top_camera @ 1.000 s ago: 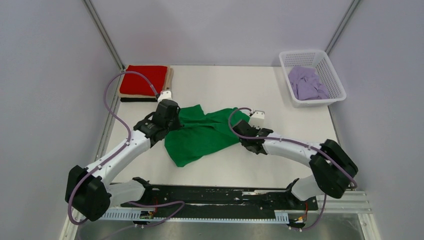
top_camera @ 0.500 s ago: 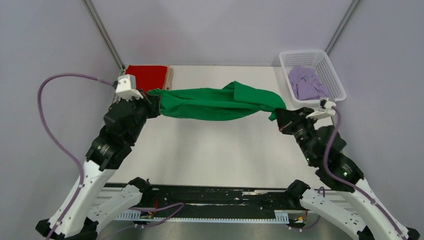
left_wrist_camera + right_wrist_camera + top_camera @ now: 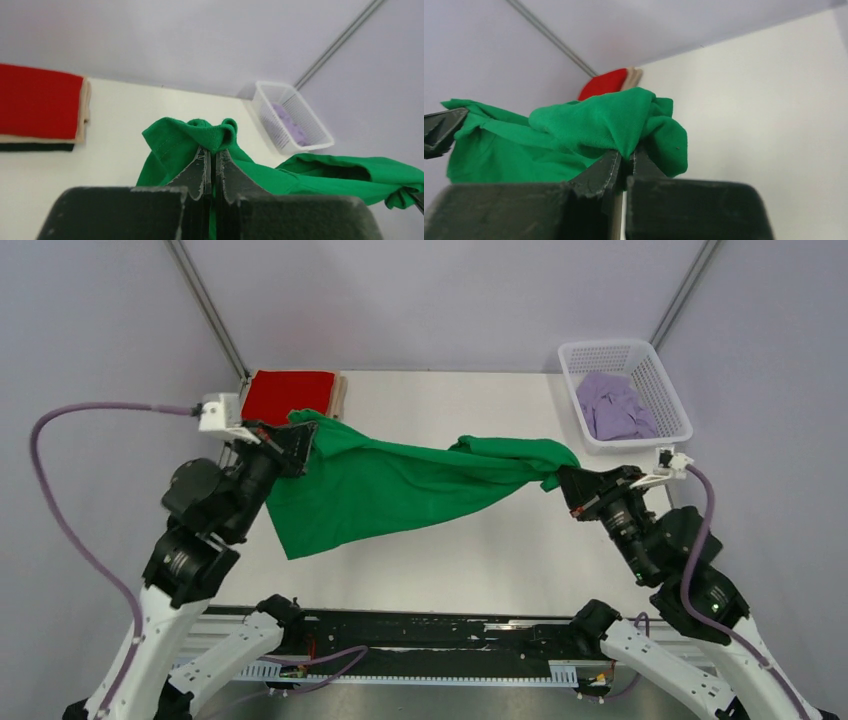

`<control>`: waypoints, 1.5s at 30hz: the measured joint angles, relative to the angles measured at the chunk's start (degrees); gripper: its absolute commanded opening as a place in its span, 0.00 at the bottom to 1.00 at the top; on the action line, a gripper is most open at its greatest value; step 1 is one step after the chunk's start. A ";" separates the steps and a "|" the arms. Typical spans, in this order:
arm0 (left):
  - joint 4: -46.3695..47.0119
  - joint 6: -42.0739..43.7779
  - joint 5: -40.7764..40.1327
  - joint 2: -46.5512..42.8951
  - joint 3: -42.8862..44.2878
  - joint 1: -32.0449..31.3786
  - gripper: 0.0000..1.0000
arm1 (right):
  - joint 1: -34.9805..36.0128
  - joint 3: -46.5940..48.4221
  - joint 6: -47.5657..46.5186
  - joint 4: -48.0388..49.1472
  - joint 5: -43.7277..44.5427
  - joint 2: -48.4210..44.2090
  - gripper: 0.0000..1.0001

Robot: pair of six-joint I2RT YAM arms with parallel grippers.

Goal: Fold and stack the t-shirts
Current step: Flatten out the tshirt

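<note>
The left hand (image 3: 300,448) and the right hand (image 3: 562,483) each pinch one end of the green t-shirt (image 3: 400,490). They hold it stretched over the desk (image 3: 450,405), probably to spread it flat for folding.

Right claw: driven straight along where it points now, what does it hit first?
The green t-shirt bunched in its own grip; the right claw is shut on it. Beyond that, the line seems to head toward the folded red t-shirt at the far corner, though depth is unclear.

White table (image 3: 450,405) with shirt stack (image 3: 290,397), basket (image 3: 667,392)
</note>
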 measured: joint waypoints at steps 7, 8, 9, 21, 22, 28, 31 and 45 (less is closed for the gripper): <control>-0.79 -3.43 -2.75 19.10 -9.25 0.04 0.40 | -0.72 -12.07 8.83 -6.01 10.91 11.28 0.07; -0.96 -4.00 -2.67 21.79 -11.37 0.04 0.51 | -1.20 -14.53 10.69 -6.82 10.93 13.94 0.17; -1.42 -4.96 -2.56 24.94 -13.99 0.04 0.69 | -1.88 -17.27 12.50 -7.80 10.56 17.31 0.38; -7.78 -9.99 -4.22 32.33 -18.05 0.15 1.00 | -6.14 -18.38 15.43 -15.28 10.99 20.92 1.00; -7.61 -10.19 -4.31 31.58 -18.05 0.24 1.00 | -6.14 -18.18 14.75 -14.43 11.10 19.87 1.00; -4.87 -11.85 -2.21 31.17 -18.60 1.18 0.87 | -6.25 -19.34 9.55 -6.93 7.17 16.79 1.00; -3.04 -12.50 -0.02 34.27 -18.71 1.44 0.79 | -6.25 -20.41 7.93 -4.07 4.44 17.88 1.00; -0.83 -13.05 1.73 51.43 -16.57 1.46 0.34 | -6.25 -24.50 7.06 -0.24 -4.46 26.67 1.00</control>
